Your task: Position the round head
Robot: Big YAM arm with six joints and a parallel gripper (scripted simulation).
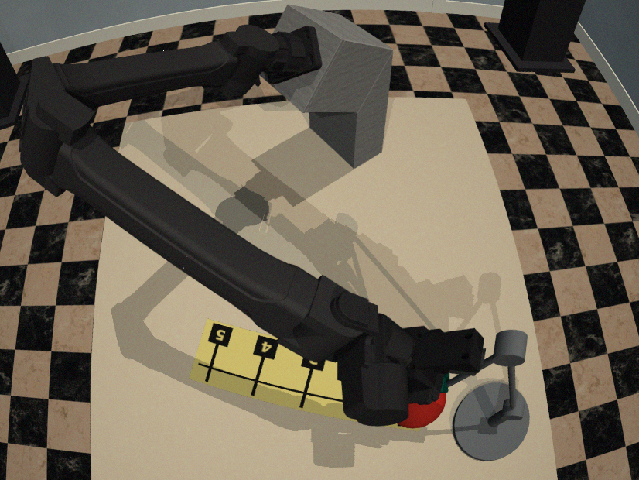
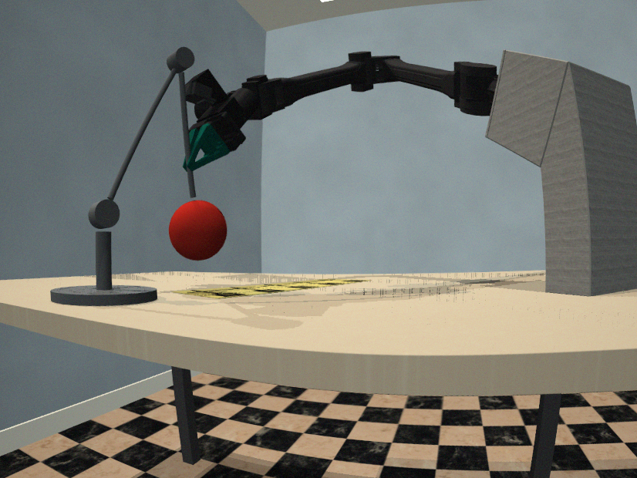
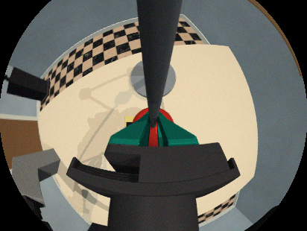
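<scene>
The lamp's grey round foot point(image 1: 490, 420) point(image 2: 102, 294) stands at the bench's near right corner. Its straight lower arm rises to a grey top joint point(image 1: 510, 347) point(image 2: 180, 58). A thin rod point(image 2: 183, 102) point(image 3: 156, 36) hangs down from that joint to the round red head point(image 1: 425, 410) point(image 2: 197, 230) point(image 3: 143, 115). My gripper point(image 2: 191, 159) point(image 3: 153, 115) point(image 1: 442, 385), with green fingers, is shut on this rod just above the head. The head hangs clear of the bench, over the foot-side end of the yellow strip point(image 1: 232, 356) point(image 2: 267, 287). Lines 5, 4 and 3 show; my arm hides the lower numbers.
The arm's grey pedestal point(image 1: 346, 87) point(image 2: 576, 180) stands at the bench's far end. A black post point(image 1: 536, 31) stands on the floor beyond the bench. My arm stretches diagonally over the bench, above the strip.
</scene>
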